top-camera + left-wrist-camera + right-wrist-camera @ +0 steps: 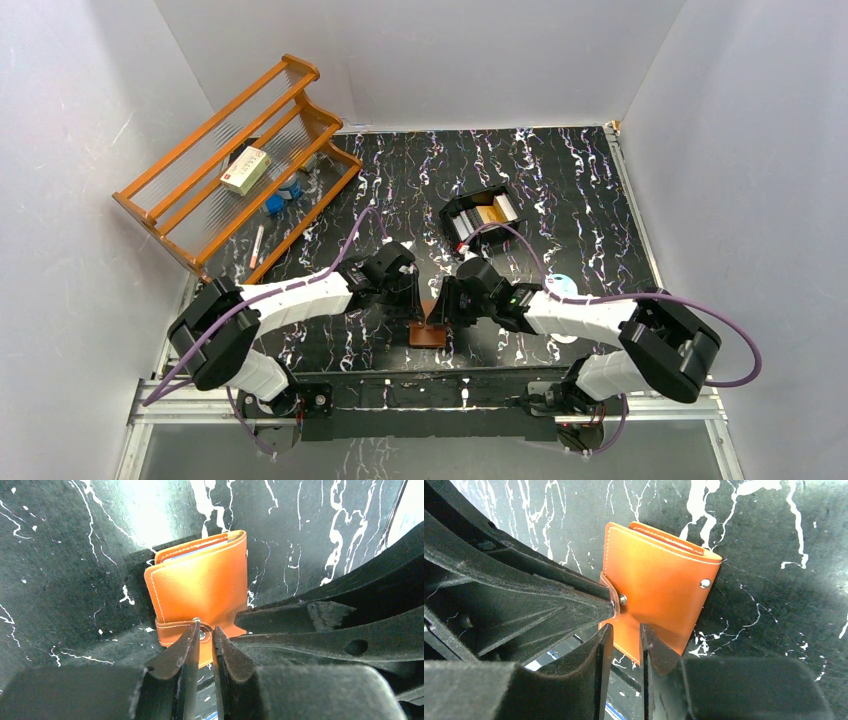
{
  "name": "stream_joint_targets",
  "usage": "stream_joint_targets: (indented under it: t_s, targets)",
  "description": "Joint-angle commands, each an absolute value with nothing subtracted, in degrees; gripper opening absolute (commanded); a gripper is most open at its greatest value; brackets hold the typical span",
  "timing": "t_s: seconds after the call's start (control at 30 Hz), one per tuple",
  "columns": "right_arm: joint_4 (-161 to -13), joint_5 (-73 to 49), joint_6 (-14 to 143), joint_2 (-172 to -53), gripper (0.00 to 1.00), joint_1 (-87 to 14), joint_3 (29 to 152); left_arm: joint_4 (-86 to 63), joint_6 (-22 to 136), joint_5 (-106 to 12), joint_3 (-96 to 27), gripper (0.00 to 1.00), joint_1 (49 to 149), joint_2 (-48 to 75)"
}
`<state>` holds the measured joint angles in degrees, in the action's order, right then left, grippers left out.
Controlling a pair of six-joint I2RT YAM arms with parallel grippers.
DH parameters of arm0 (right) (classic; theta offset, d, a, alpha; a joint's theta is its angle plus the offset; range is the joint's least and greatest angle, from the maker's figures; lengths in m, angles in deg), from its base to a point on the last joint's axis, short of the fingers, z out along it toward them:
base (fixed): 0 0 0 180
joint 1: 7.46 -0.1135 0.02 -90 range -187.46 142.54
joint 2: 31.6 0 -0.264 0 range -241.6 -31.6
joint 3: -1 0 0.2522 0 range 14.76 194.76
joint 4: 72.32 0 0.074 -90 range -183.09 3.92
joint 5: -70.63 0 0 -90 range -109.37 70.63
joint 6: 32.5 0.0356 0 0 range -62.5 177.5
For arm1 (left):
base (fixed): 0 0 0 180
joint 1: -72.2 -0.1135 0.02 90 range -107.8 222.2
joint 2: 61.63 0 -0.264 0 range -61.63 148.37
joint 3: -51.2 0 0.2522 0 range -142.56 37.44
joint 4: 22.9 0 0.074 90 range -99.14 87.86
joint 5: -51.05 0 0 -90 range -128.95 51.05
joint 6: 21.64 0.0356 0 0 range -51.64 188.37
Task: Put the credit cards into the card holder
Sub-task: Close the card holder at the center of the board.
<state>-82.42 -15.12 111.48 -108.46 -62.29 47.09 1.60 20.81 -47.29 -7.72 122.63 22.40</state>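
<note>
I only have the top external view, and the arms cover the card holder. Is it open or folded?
Observer: Folded. The left wrist view shows the card holder closed over, with pale blue sleeves showing along one edge.
Operator: Where is the left gripper on it?
Observer: The left gripper has its fingertips either side of the strap's snap. I can't tell whether they pinch it.
Operator: And the right?
Observer: In the right wrist view, the right gripper straddles the holder's near edge, jaws narrowly apart.

Lab: white-walled robot enclosure [90, 150]
</note>
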Motion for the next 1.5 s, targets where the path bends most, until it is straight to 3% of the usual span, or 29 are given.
stream_joint_targets:
  t_s: [0.0, 0.7, 0.97, 1.2, 1.47]
  targets:
    - [-77.2, -13.9, 113.0, -108.6, 0.34, -62.5, 46.6, 3.4, 21.1, -44.8, -10.1, 0.13, 122.8, 21.2]
    - [-72.7, -10.7, 115.0, -114.5, 0.33, -62.5, 48.6, 4.0, 21.7, -43.0, -9.0, 0.09, 122.9, 22.5]
    - [-73.4, -11.4, 114.9, -115.4, 0.22, -62.6, 49.1, 3.9, 21.8, -42.8, -8.8, 0.09, 122.9, 22.4]
    - [-74.2, -12.5, 113.4, -115.0, 0.00, -62.4, 49.5, 7.9, 22.2, -42.2, -11.4, 0.14, 121.7, 21.1]
    - [-78.5, -13.1, 111.1, -115.2, 0.00, -61.8, 52.7, 8.9, 24.3, -45.2, -11.3, 0.24, 118.3, 19.4]
